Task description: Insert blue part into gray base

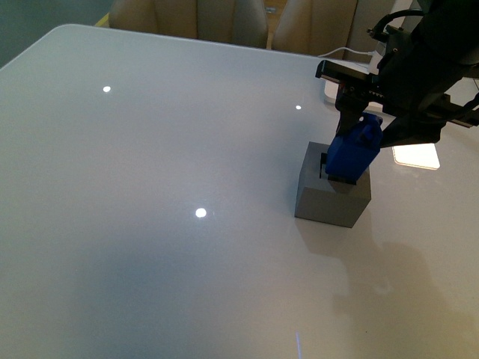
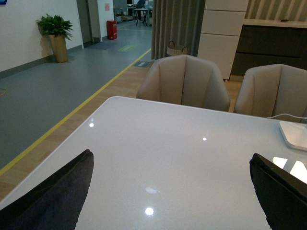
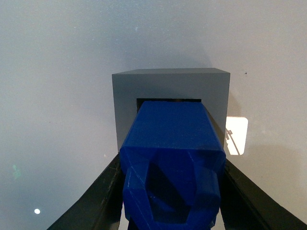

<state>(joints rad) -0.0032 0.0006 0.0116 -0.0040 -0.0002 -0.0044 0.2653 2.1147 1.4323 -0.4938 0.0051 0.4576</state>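
My right gripper (image 1: 358, 133) is shut on the blue part (image 1: 353, 155), a dark-blue block held tilted with its lower end at the square hole in the top of the gray base (image 1: 329, 198). In the right wrist view the blue part (image 3: 171, 158) sits between my two black fingers (image 3: 100, 196), its far end reaching into the dark opening of the gray base (image 3: 168, 84). How deep it sits I cannot tell. My left gripper (image 2: 172, 191) is open and empty above bare table, away from both things.
The white glossy table (image 1: 150, 224) carries a white lamp base (image 1: 337, 78) with cable at the back right and a bright light patch (image 1: 416, 155) beside the gray base. Beige chairs (image 2: 184, 81) stand beyond the far edge.
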